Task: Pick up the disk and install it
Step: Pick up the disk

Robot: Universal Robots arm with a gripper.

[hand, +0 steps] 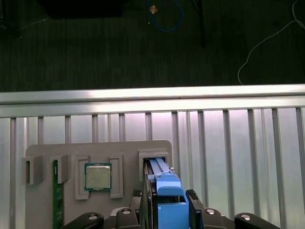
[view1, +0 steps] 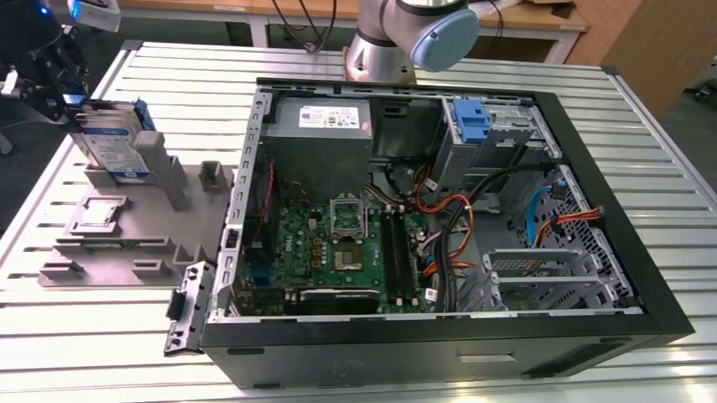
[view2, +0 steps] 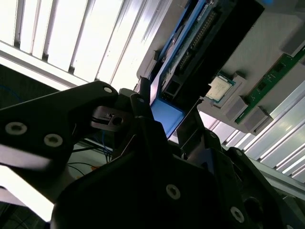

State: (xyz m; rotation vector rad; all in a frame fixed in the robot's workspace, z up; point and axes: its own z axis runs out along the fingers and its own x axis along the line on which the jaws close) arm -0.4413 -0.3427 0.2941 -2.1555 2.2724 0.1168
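The disk (view1: 112,141) stands on edge at the far end of the grey fixture (view1: 112,252), at the exterior view's left. Its white-and-blue label faces the camera and a blue rail runs along its top. My gripper (view1: 67,99) comes down on its upper end from the upper left. In the first wrist view the two fingers flank the blue end of the disk (hand: 170,202), and my gripper (hand: 164,196) is shut on it. The disk's lower end reaches into the fixture's slot (hand: 155,156). In the second wrist view the blue end of the disk (view2: 167,114) shows beyond my dark fingers (view2: 143,112).
The open computer case (view1: 661,319) lies on the slatted metal table (view1: 627,117). It holds a grey power supply box (view1: 325,134) and a blue bracket (view1: 473,122) in the drive bay. A processor chip (hand: 97,176) and a memory stick (hand: 57,200) sit in the fixture. The arm's base (view1: 392,42) stands behind the case.
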